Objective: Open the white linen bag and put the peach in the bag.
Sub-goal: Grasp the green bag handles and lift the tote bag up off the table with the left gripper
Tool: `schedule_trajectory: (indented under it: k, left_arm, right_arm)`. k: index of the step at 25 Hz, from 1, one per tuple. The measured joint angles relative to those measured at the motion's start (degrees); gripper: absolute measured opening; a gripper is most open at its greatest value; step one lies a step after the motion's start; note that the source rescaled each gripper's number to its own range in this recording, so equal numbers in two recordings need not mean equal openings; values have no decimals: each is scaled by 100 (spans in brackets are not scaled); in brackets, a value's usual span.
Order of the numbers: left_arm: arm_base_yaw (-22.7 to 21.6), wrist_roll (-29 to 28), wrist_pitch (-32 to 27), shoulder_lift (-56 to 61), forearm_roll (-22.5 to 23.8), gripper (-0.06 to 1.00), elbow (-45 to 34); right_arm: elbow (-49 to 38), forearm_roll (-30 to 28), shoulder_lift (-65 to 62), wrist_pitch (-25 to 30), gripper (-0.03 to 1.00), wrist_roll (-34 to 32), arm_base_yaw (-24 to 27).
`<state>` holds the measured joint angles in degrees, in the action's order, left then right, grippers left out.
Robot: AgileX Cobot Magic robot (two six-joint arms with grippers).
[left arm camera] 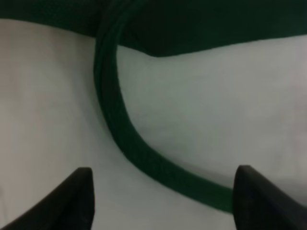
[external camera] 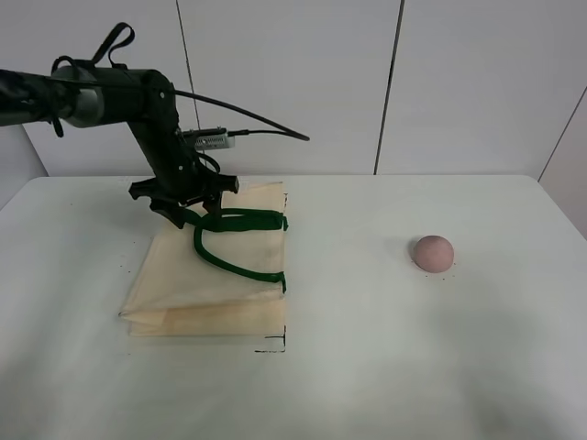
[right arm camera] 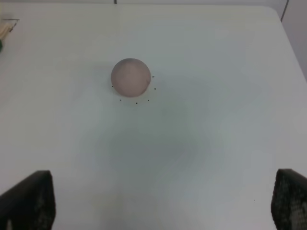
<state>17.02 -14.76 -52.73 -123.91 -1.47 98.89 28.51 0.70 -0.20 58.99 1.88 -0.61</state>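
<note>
The white linen bag (external camera: 209, 280) is lying flat on the left half of the counter (external camera: 367, 367), its top end reaching toward the far edge. Its dark green handle (external camera: 240, 267) is looping across the cloth. The left gripper (left arm camera: 165, 201) is hanging low over the bag's far end with its jaws spread wide. In the left wrist view the handle is curving between the two fingertips, and nothing is being held. The view is too blurred to say whether the fingertips are touching the cloth; they are probably just above it. The peach (external camera: 432, 252) is sitting on the right half of the counter, well apart from the bag, with small black dots (right arm camera: 136, 102) ringing it. The right gripper (right arm camera: 160, 201) is hovering wide open and empty on the near side of the peach.
</note>
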Motion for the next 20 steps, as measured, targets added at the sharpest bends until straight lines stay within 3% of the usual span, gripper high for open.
schedule_trajectory:
  k: [16,20]
  left_arm:
    - [0,-253,693,-949,206,90,31]
    - [0,-257,676,-990,253,76,41]
  right_arm:
    - [0,0,0,0,100,0,0]
    - [0,0,0,0,100,0,0]
